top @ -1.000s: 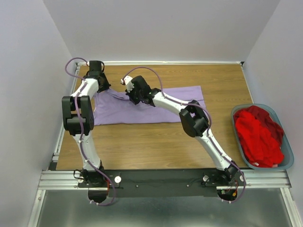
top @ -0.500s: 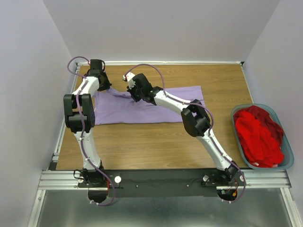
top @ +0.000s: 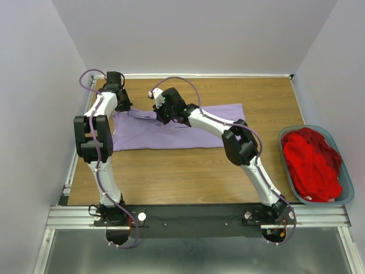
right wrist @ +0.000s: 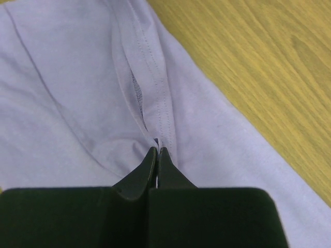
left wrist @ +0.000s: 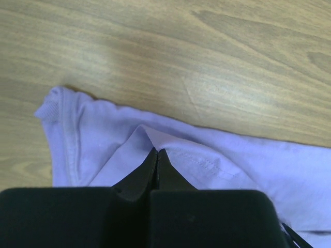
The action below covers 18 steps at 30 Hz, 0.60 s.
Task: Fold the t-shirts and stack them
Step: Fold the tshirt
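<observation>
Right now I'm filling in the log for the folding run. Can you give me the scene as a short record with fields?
lavender t-shirt: lying flat on the far part of the table
left gripper: shut, pinching a raised fold of the lavender cloth near its left end
right gripper: shut on a stitched hem of the same shirt
red t-shirt: bunched in the basket at the table's right edge
stack: none started

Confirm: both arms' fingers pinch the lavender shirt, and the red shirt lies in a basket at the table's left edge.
Wrong side: the top external view shows the basket with the red shirt at the right edge. The lavender shirt is pinched as stated.
</observation>
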Available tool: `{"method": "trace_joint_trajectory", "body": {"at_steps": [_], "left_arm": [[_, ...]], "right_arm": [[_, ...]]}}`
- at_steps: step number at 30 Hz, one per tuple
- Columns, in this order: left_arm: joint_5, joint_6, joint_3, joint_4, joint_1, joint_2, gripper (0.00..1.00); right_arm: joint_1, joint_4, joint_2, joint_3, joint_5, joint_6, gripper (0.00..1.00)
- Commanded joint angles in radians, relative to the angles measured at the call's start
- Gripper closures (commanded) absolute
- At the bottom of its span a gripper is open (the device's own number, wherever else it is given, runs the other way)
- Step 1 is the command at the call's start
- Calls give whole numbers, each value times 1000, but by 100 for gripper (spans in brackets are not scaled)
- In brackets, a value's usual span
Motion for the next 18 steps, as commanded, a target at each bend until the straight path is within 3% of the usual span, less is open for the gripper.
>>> {"method": "trace_joint_trajectory", "body": {"at_steps": [1,18], "left_arm": [[3,17,-27,-42,14,-91,100],[-6,33,-151,-51,31,-190,100]], "right_arm": [[-2,10,-55,-33,-77,-5,99],[4,9,-82,-94,-182,19,99]]}}
